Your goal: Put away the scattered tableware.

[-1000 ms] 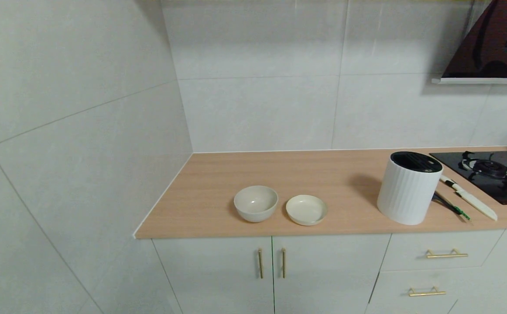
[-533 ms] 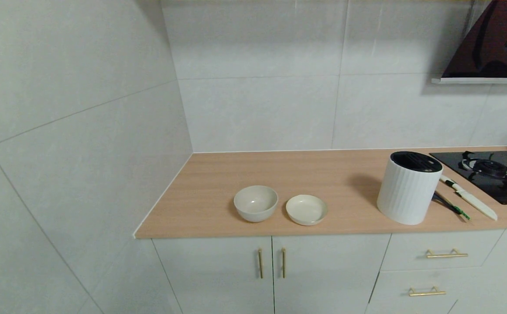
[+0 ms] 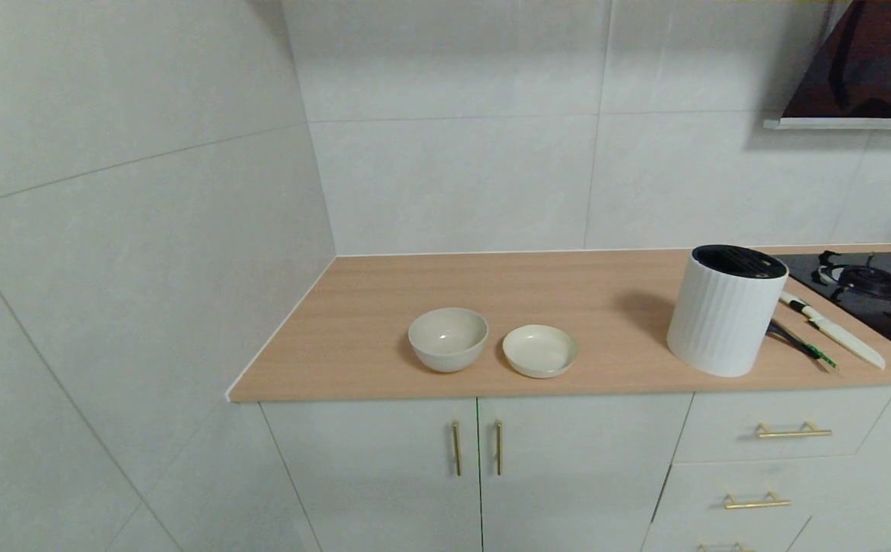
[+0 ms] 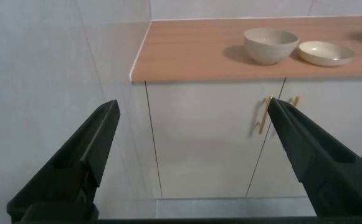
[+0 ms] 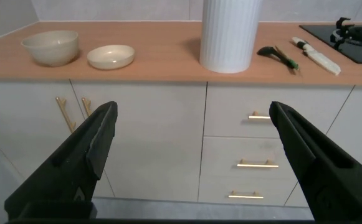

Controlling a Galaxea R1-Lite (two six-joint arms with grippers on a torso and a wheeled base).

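Bowl (image 3: 448,339): cream, deep, round, upright on the wooden worktop (image 3: 353,337), close to the front edge. Just beside it on the right, apart by a narrow gap, a shallow dish (image 3: 540,349) of the same cream colour, also upright and equally near the edge. Both above the 2 cabinet doors (image 3: 384,475) with gold handles.

Well to the right, past a broad stretch of bare wood, a tall white ribbed holder (image 3: 724,310) with a dark slotted top, standing upright. Lying flat on its right side, 2 more pieces: a dark utensil (image 3: 802,349) with a green-marked handle, and a pale knife (image 3: 833,331), both angled toward the front edge, the knife between the utensil and the black stove (image 3: 867,287).

Bounded on the left by a tiled side wall (image 3: 131,253) that meets the worktop corner, and behind by a tiled back wall. Open wood showing behind the bowl and dish up to the back wall. Drawers (image 3: 783,433) with gold pulls under the holder.

Left gripper (image 4: 193,162) low in front of the cabinet doors, near the side wall, fingers released and spread wide. Right gripper (image 5: 193,162) low in front of the drawers, fingers likewise spread wide and released, well apart from every piece on the worktop.
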